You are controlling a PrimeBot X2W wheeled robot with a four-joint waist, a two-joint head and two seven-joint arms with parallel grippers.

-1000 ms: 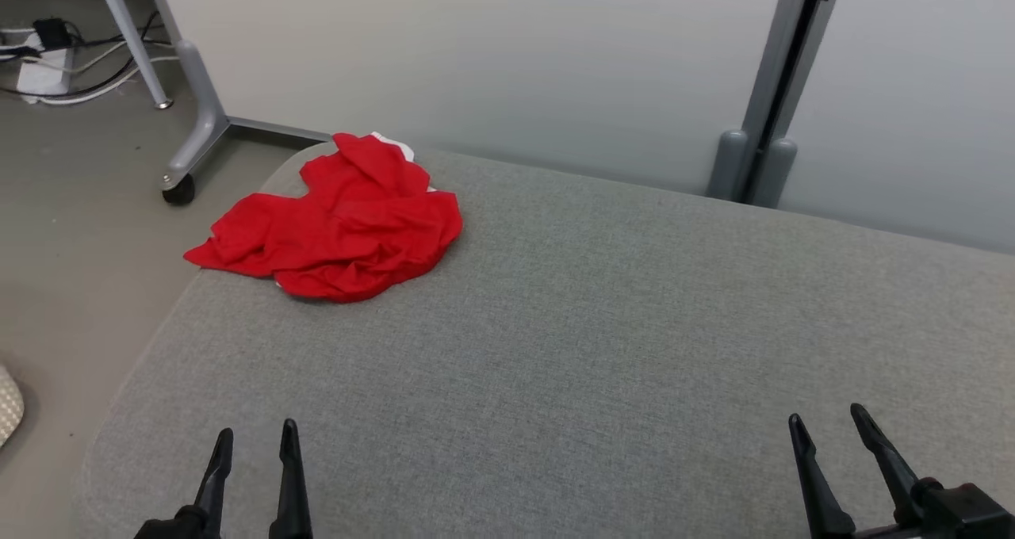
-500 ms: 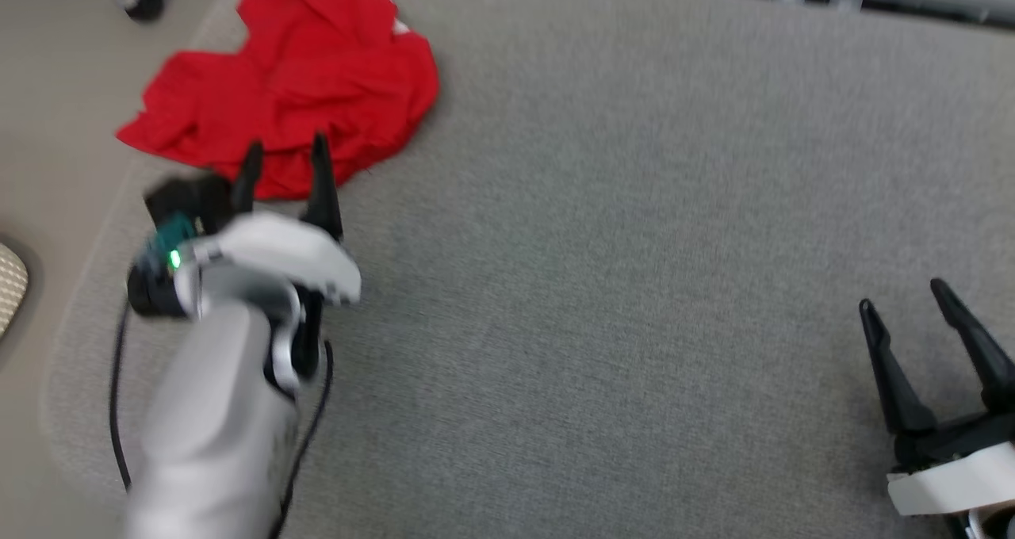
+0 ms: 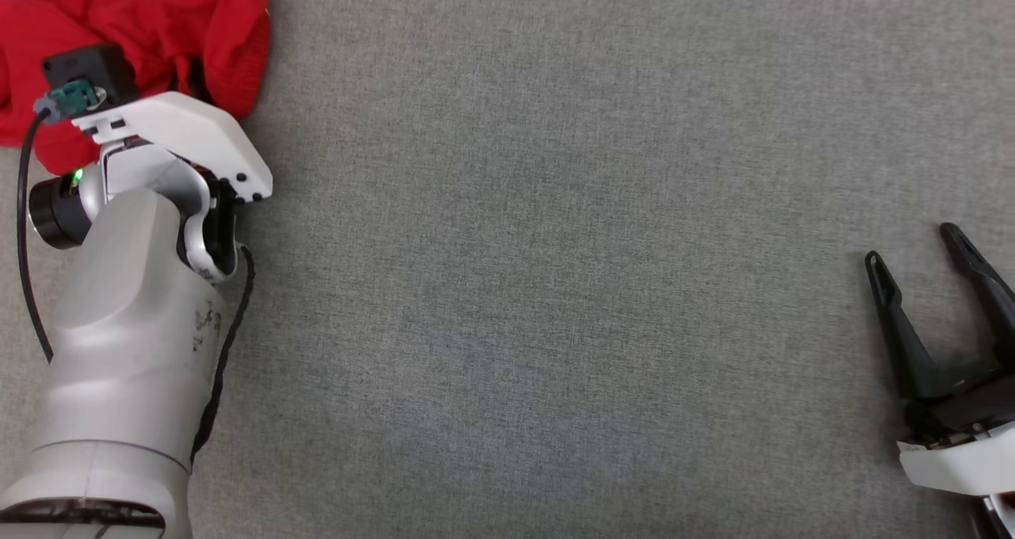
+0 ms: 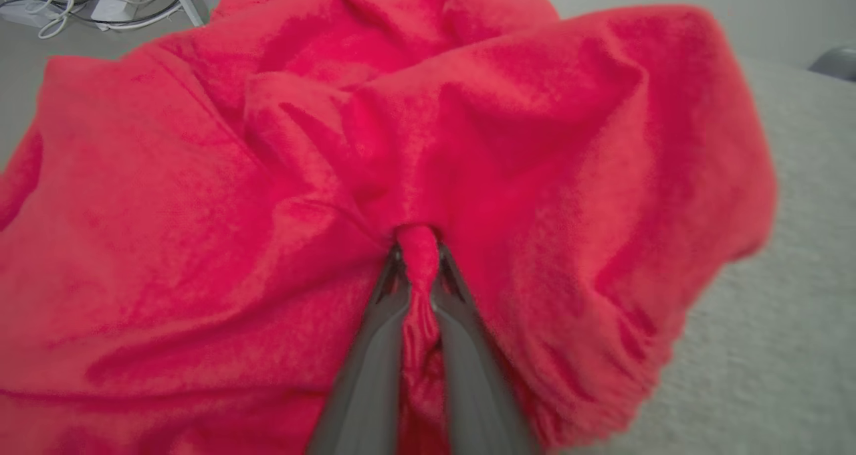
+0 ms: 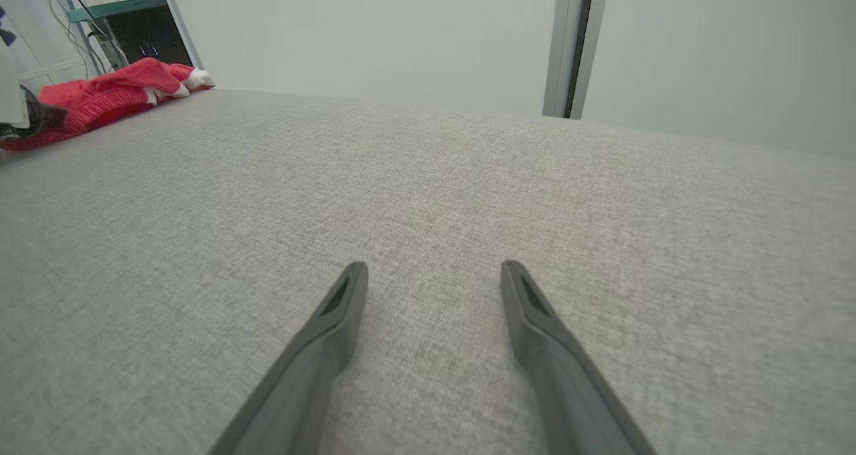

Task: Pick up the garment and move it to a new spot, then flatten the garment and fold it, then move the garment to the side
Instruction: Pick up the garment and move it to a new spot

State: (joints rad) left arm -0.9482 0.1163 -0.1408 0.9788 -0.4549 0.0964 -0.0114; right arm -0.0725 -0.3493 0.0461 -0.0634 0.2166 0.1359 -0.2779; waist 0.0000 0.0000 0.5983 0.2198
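Logging red garment (image 3: 170, 16): lying crumpled in a loose heap at the far left of the grey fabric cushion (image 3: 555, 246), running off the top and left edges of the head view. Showing a soft, fleecy nap and deep, irregular folds in the left wrist view. Bunching into one narrow ridge near the middle of the heap, being pinched there between the two drawn-together fingers of the left gripper (image 4: 418, 257). Appearing low and rumpled in the right wrist view, showing white trim (image 5: 199, 78) at its far end. Not determining whether lifting off the cushion.
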